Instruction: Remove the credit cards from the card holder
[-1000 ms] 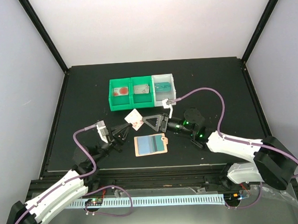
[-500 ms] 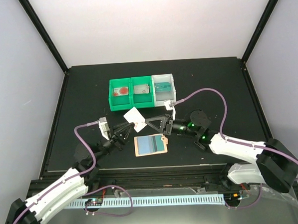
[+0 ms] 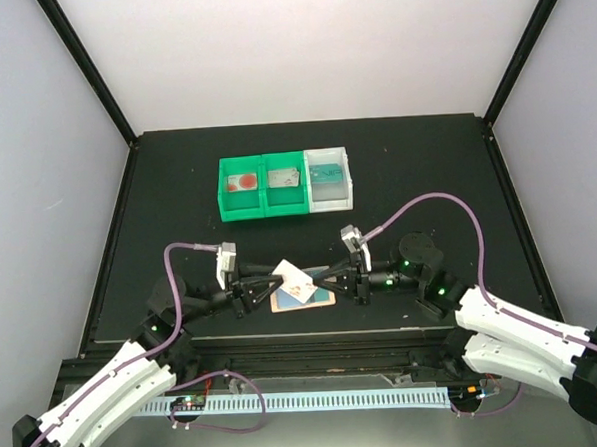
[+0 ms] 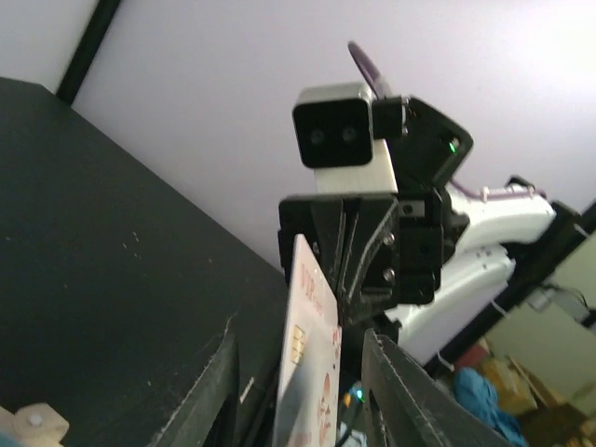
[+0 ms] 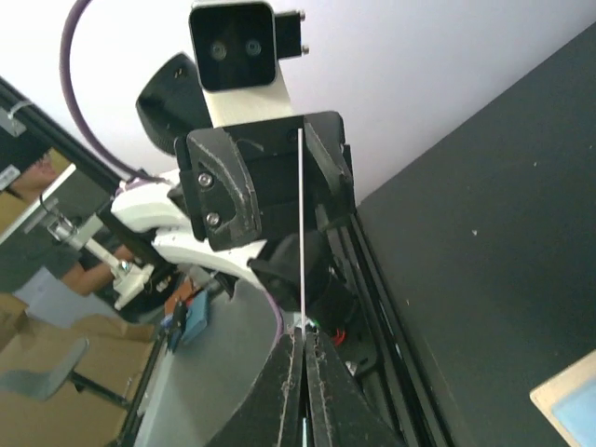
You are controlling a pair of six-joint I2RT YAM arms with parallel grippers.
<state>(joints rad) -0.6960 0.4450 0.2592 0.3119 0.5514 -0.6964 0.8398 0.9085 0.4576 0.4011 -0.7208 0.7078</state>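
The two arms meet right above the card holder [image 3: 324, 300], which lies open on the counter [image 3: 426, 177]. The right pincer [image 5: 304, 341] is pressed together on a white card [image 3: 296, 282] with a bit of red on it. It holds the card up on its edge high over the holder. The left pincer [image 4: 298, 372] is spread wide, with one finger on each side of the card, and neither seems to touch it. I think the card is being passed from one arm to the other. To do that well, one pincer should let go only when the other has a firm hold, and the card should be kept straight so it does not slip or bend. Then it could go to the green bins [image 3: 265, 209] beyond the holder. The card hides much of the holder, so I cannot tell if more cards are inside. The picture on the card is too small to make out.
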